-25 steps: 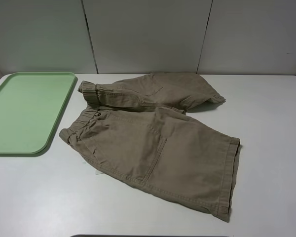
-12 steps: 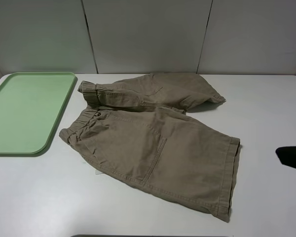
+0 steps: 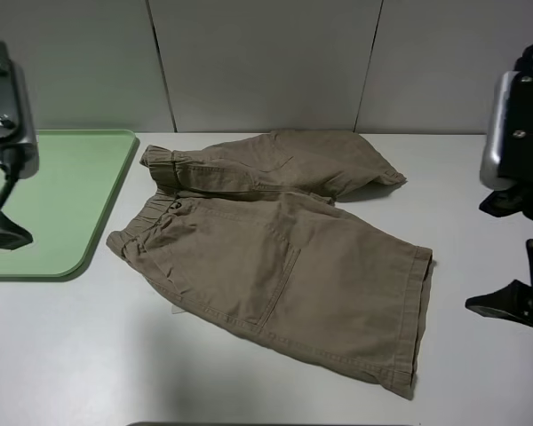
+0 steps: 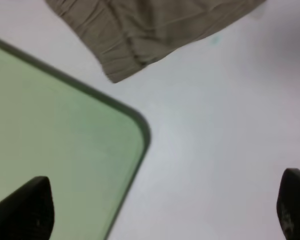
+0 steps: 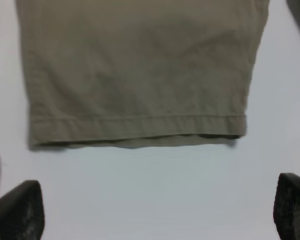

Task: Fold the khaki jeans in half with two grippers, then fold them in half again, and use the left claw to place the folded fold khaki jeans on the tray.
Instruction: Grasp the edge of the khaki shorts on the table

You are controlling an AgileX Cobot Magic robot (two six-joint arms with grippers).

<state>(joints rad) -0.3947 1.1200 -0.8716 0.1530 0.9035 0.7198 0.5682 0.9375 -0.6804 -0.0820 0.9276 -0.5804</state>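
Note:
The khaki jeans (image 3: 275, 248) lie spread flat on the white table, waistband toward the tray, both legs pointing right. The mint-green tray (image 3: 62, 191) sits at the far left. My left gripper (image 3: 0, 231) hangs open and empty above the tray's near part. In the left wrist view (image 4: 160, 210) it is short of the tray's corner (image 4: 135, 120) and the waistband corner (image 4: 125, 45). My right gripper (image 3: 513, 256) is open and empty at the right edge. In the right wrist view (image 5: 155, 210) it is just off the near leg's cuffed hem (image 5: 135, 125).
The white table (image 3: 80, 355) extends in front of the shorts and to their right. A grey panelled wall (image 3: 266, 62) stands behind the table. The far leg (image 3: 338, 164) lies close to the back edge.
Both arms have come into view: the left one over the tray, the right one at the right edge beside the near leg's hem. The shorts and tray have not moved.

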